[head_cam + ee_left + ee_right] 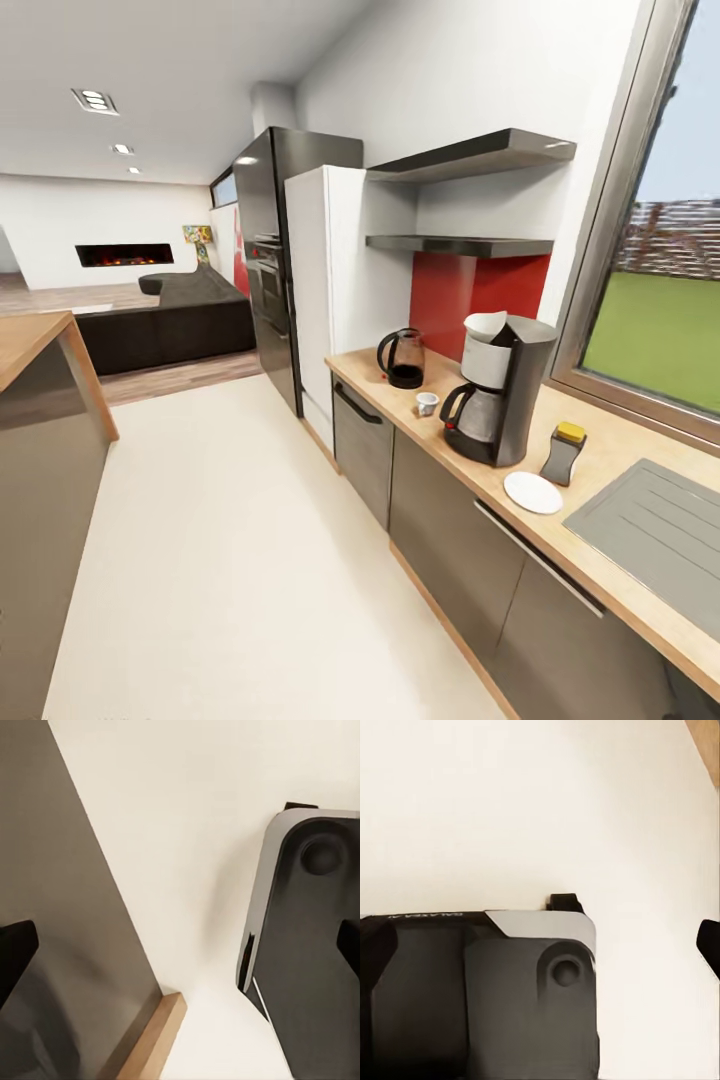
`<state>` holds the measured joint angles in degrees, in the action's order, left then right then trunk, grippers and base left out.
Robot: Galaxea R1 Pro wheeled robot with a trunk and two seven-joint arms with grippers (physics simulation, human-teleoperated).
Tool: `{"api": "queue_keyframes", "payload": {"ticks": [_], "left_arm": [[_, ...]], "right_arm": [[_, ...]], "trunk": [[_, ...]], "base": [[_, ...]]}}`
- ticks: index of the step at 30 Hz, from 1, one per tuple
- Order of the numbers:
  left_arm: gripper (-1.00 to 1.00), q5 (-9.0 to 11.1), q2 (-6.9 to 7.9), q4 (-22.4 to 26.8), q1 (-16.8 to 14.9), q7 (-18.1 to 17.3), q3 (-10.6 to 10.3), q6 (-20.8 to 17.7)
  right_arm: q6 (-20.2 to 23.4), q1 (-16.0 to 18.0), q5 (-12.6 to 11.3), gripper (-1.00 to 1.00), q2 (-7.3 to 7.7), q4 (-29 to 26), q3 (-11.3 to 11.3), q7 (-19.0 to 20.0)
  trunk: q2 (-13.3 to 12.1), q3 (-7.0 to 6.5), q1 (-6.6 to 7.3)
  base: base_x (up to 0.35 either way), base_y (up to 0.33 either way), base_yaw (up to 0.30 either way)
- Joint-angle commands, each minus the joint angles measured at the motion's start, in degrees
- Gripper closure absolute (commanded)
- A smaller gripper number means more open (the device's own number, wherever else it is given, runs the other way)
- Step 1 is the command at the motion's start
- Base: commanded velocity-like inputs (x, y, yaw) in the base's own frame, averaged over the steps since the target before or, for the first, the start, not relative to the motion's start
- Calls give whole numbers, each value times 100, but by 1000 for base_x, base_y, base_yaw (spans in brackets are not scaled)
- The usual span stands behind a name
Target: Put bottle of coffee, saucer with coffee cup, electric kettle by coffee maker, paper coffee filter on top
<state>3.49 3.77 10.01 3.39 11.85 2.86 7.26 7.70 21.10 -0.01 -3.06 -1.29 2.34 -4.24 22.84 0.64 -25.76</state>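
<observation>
Glass round kettle point(402, 357) with dark liquid sits leftmost on my light-wood counter point(600, 470), then tiny white cup point(427, 403), tall black coffee maker point(503, 398), flat white saucer point(533, 492), brown yellow-capped bottle point(564, 452). Claw states I cannot tell.

Saucer point(533, 492) before coffee maker point(503, 399)

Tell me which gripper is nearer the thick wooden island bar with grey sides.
Left, likely: the left gripper hangs beside the island's grey side panel; the right gripper hangs over cream floor and the robot's dark base.
</observation>
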Motion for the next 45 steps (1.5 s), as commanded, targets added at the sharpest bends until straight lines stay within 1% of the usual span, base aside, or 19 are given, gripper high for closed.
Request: {"api": "queue_keyframes", "payload": {"ticks": [1, 3, 4, 6, 7, 10, 21, 25, 26, 28, 30, 34, 45], "left_arm": [[-100, 37, -5, 8, 3, -7, 21, 17], [-100, 37, -10, -2, 3, -11, 21, 25], [-100, 38, -5, -28, 7, -9, 16, 31], [-100, 38, 8, -114, 10, -9, 8, 43], [-100, 38, 12, -155, 7, -8, 6, 48], [-100, 38, 0, -268, 7, -7, 8, 56], [-100, 45, -12, -288, 3, -13, 28, 64], [-100, 46, -9, -281, 3, -16, 30, 65], [-100, 46, -14, -275, 3, -19, 36, 65], [-100, 48, -10, -268, 3, -21, 38, 65], [-100, 57, -9, -265, 3, -23, 40, 65], [-100, 76, -8, -257, 3, -24, 43, 65], [-100, 73, -14, -240, 3, -24, 44, 65]], "right_arm": [[33, -2, 43, -100, 2, -12, 13, -19], [27, -7, 355, -100, 5, -16, -100, -17], [20, -10, 758, -100, 0, -19, -196, -19], [15, -9, 923, -100, -3, -20, -227, -10], [14, -9, 950, -100, -10, -20, -233, 0], [13, -11, 996, -100, -22, -20, -242, 17], [20, -11, 986, -100, -44, -29, -226, 18], [48, -11, 927, -100, -46, -28, -217, 17], [55, -11, 870, -100, -46, -29, -217, 72], [56, -11, 860, -100, -46, -29, -217, 176], [56, -10, 856, -100, -40, -25, -217, 307], [52, -14, 861, -100, -25, -21, -217, 427], [48, -26, 873, -100, 22, -17, -217, 458]], "trunk": [[8, 7, -3], [8, 8, -3], [8, 8, -3], [8, 8, -3], [8, 8, -3], [8, 8, -3], [8, 8, -3], [8, 8, -3], [8, 8, -3], [8, 8, -3], [8, 4, -3], [8, -8, -3], [8, -48, -3]], "base": [[0, 0, 14], [0, 0, 8], [0, 0, 2], [0, 0, 1], [0, 0, 0], [0, 0, 0], [0, 0, 0], [0, 0, 0], [0, 0, 0], [0, 0, -38], [0, 0, -162], [34, 19, -233], [218, 191, -273]]}}
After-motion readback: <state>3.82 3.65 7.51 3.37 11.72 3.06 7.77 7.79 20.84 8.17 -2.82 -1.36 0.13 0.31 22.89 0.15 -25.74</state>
